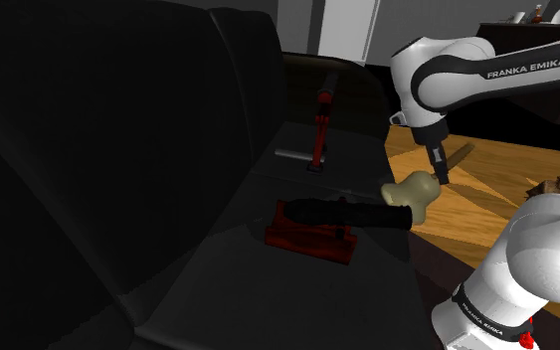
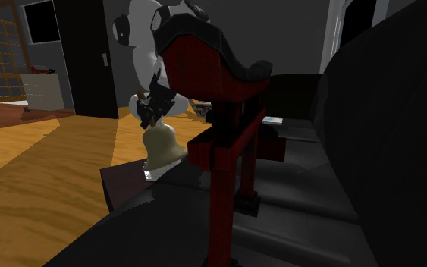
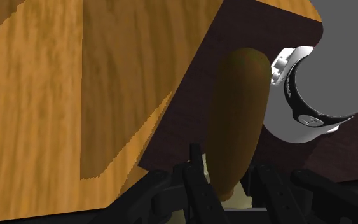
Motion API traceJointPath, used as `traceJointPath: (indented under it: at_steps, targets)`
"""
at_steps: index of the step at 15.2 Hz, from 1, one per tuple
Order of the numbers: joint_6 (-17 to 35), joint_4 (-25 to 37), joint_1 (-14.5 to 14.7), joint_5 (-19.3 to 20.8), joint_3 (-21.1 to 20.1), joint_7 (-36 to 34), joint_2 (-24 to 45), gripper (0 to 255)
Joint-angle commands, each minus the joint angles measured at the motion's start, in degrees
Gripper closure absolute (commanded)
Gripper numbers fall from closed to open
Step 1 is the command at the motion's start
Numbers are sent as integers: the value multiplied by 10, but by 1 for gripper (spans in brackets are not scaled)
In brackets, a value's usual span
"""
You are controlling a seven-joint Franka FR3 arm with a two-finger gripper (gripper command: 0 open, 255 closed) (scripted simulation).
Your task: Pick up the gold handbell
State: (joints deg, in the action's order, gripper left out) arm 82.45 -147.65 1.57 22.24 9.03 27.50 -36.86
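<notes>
The hand [image 1: 439, 175] [image 2: 157, 112] [image 3: 227, 168] looks pinched on the top of the gold handbell [image 1: 412, 190] [image 2: 163, 144] [image 3: 234, 121]. In the wrist view a black finger sits against each side of it, and the flared pale body hangs below the fingertips. Whether the bell's mouth is already off the dark sofa seat [image 1: 268, 298] [image 2: 136, 190] cannot be told.

The main risk, as I judge it, is the grip itself. The hold is high and narrow while the weight sits low and wide, so a quick lift or swing could let the bell pivot between the fingers or slide out. The bell is right at the seat's front edge, with wooden floor [image 1: 471, 204] [image 2: 45, 167] [image 3: 44, 95] directly beyond and under the hand. A slip here would probably send it off the seat to the floor rather than back onto the cushion.

Close beside the hand, on the sofa side, a red stand [image 1: 309, 239] [image 2: 223, 152] carries a long black top. A sideways move that way could knock the bell against it. A taller red stand [image 1: 319, 119] is farther off, deeper along the seat. The arm's own white base [image 1: 531, 268] [image 3: 308, 95] sits near on the opposite side. Straight up from the hand nothing stands in the way.
</notes>
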Motion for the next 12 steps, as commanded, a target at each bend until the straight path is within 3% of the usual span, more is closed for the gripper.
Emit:
traceJointPath:
  at_steps: [1,12]
  targets:
    - [-17,13,0,-1,-2,5,-5,255]
    - [-85,77,0,-4,-13,25,-11,255]
